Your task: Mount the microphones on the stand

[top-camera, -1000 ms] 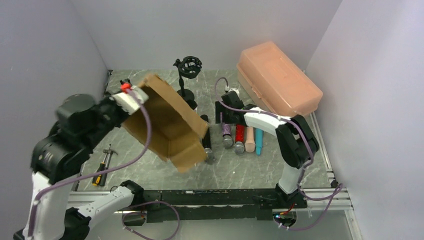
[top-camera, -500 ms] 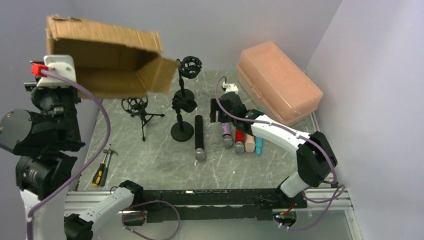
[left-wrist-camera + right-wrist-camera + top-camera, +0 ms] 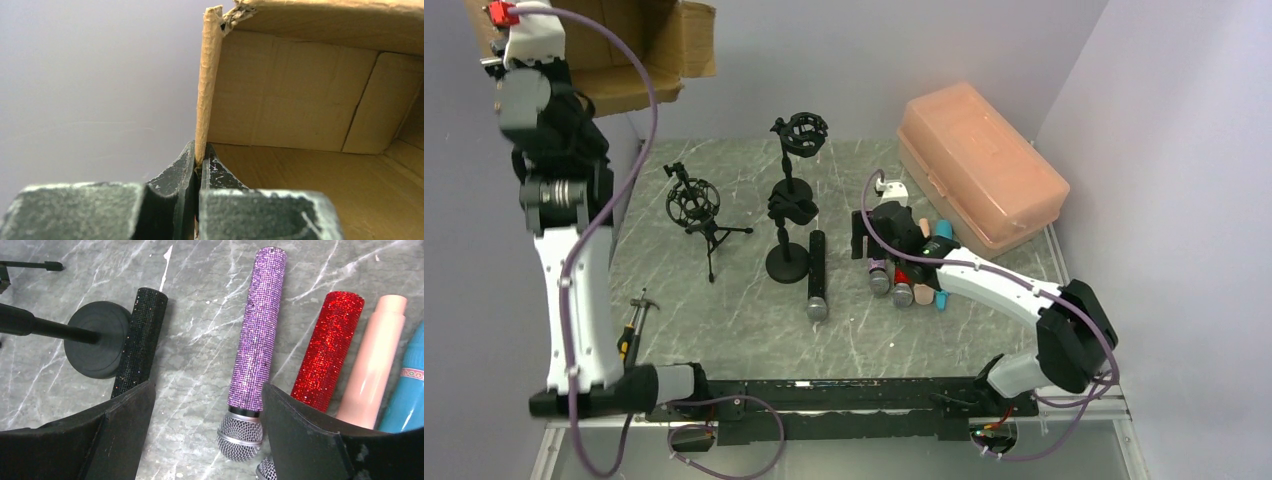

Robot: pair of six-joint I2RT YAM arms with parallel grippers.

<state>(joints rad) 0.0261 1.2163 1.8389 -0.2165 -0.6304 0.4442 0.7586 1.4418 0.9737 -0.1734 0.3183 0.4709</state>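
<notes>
Lying on the worktop [image 3: 200,270] at centre frame, the purple microphone [image 3: 255,330] is being framed by the spread right hand [image 3: 207,387], whose finger [image 3: 300,430] may knock the red microphone [image 3: 327,350] beside it, while the cardboard box [image 3: 674,40] being pinched at upper left of the overhead frame by the left hand [image 3: 200,162] may slip.

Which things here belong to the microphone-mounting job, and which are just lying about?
Job: glittery purple microphone, glittery red microphone, peach-beige microphone, light blue microphone, black microphone, tall black round-base stand, small black tripod stand.
Spare: brown cardboard box, peach plastic case, hand tools.
</notes>
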